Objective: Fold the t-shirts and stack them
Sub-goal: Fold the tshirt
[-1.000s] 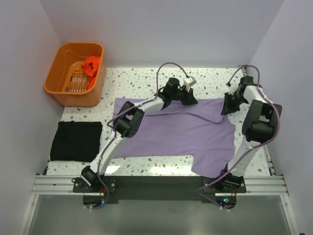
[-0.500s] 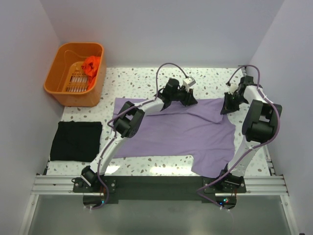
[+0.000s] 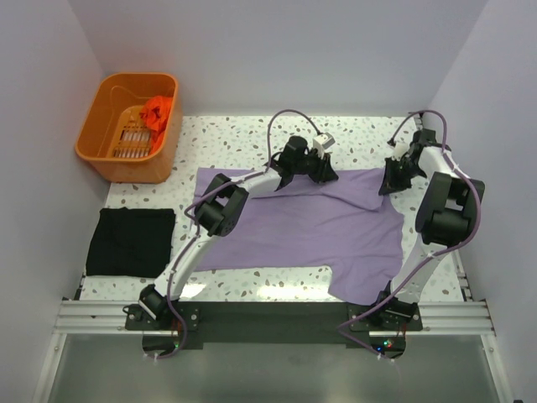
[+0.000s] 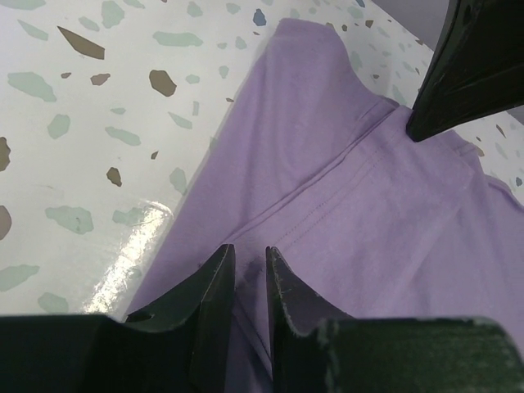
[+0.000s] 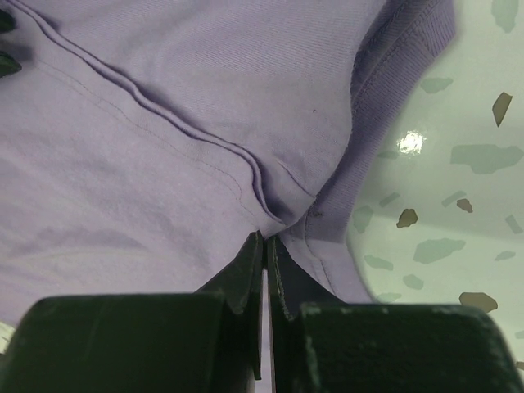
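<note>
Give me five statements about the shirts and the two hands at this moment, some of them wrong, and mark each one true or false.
1. The lilac shirt lies spread out on the table. True.
2. The black shirt is bunched inside the orange basket. False: it lies folded on the table, left of the lilac shirt and nearer than the basket.
3. The orange-red shirt is in the basket. True.
4. The right hand is wide open over bare table. False: it is closed on a fold of the lilac shirt, next to the ribbed edge.
5. The left hand is at the far edge of the lilac shirt. True.
</note>
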### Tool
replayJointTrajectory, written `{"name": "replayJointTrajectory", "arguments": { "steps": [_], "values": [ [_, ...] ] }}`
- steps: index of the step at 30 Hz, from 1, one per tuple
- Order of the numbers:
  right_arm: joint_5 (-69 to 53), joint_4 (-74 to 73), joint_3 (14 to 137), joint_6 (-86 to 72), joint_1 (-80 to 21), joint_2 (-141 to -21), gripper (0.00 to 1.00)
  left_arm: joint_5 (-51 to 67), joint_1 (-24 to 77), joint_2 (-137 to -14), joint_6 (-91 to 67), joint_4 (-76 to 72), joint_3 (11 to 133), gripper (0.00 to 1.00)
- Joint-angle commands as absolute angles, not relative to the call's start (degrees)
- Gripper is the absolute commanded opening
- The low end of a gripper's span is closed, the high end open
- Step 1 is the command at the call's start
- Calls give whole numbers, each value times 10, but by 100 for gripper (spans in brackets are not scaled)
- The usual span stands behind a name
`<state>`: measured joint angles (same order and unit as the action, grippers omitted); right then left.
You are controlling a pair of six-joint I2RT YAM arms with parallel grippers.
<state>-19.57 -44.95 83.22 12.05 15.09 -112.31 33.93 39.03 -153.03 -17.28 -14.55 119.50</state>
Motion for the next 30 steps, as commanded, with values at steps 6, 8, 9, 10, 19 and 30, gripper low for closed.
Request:
{"name": "replayJointTrajectory", "arguments": {
  "steps": [6,8,9,10,19,30],
  "values": [
    [-218,-437,834,134,154,-1096,0,316,389,-1513,-199,-156,1185,34],
    [-219,-438,834,135,154,-1096,0,302,386,-1506,-208,-161,1176,34],
    [-219,-438,834,134,154,-1096,0,292,384,-1500,-214,-164,1164,34],
    [-219,-438,834,134,154,-1096,0,292,383,-1497,-221,-170,1157,34],
    [-221,-437,832,136,154,-1098,0,286,381,-1479,-236,-199,1121,40],
    [-227,-436,832,134,153,-1098,0,309,388,-1489,-241,-194,1130,40]
  ]
}}
